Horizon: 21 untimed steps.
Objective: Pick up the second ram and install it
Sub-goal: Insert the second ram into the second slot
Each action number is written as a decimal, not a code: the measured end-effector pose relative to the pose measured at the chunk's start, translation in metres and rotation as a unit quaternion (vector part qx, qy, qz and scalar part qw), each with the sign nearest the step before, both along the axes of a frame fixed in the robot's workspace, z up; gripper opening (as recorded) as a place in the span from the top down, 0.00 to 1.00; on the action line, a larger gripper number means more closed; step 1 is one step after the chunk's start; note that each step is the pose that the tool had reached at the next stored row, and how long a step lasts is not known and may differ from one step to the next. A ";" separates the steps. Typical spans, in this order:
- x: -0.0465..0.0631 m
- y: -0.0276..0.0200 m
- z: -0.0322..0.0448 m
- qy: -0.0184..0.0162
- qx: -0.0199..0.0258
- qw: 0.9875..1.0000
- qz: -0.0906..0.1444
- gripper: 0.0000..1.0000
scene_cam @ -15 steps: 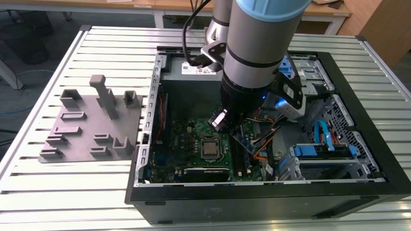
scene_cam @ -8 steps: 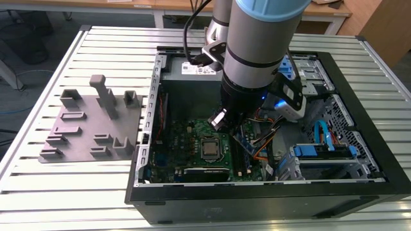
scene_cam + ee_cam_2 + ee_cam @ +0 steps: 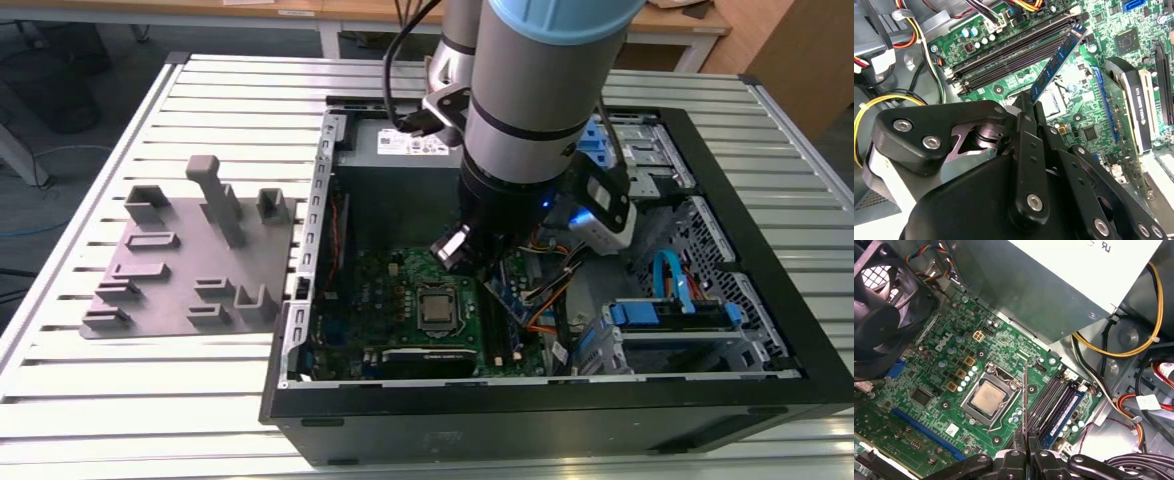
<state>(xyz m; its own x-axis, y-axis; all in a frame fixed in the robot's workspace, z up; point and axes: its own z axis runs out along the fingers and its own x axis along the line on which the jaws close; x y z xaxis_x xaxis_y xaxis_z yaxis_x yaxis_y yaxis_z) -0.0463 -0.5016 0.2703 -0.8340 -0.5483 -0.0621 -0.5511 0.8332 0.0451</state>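
My gripper (image 3: 454, 250) is down inside the open computer case, over the green motherboard (image 3: 387, 290). It is shut on the second ram (image 3: 1056, 62), a thin blue-green stick that juts out from the fingertips (image 3: 1026, 107). In the first wrist view the second ram (image 3: 1025, 400) shows edge-on as a thin line rising from the gripper (image 3: 1026, 452). There it lies between the processor socket (image 3: 989, 397) and the black memory slots (image 3: 1049, 400). It hangs above the board, not seated. Another blue stick (image 3: 1066, 412) sits in the outermost slot.
A grey fixture plate (image 3: 187, 260) with upright blocks lies on the slatted table at the exterior view's left of the case. The power supply (image 3: 400, 150), a black fan (image 3: 879, 305), drive bays (image 3: 667, 310) and loose cables (image 3: 1124, 350) crowd the case around the board.
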 end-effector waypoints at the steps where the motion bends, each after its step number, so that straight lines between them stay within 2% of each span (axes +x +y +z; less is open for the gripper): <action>1: 0.000 0.0000 0.0000 0.000 0.000 1.000 -0.002 0.86; 11: 0.000 0.0000 0.0000 0.000 0.000 1.000 -0.027 0.86; 21: 0.000 0.0000 0.0000 0.000 0.000 0.999 -0.050 0.86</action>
<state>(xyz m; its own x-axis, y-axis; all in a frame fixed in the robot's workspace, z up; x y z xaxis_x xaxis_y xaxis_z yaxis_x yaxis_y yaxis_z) -0.0463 -0.5016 0.2703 -0.8848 -0.4618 -0.0618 -0.4646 0.8844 0.0445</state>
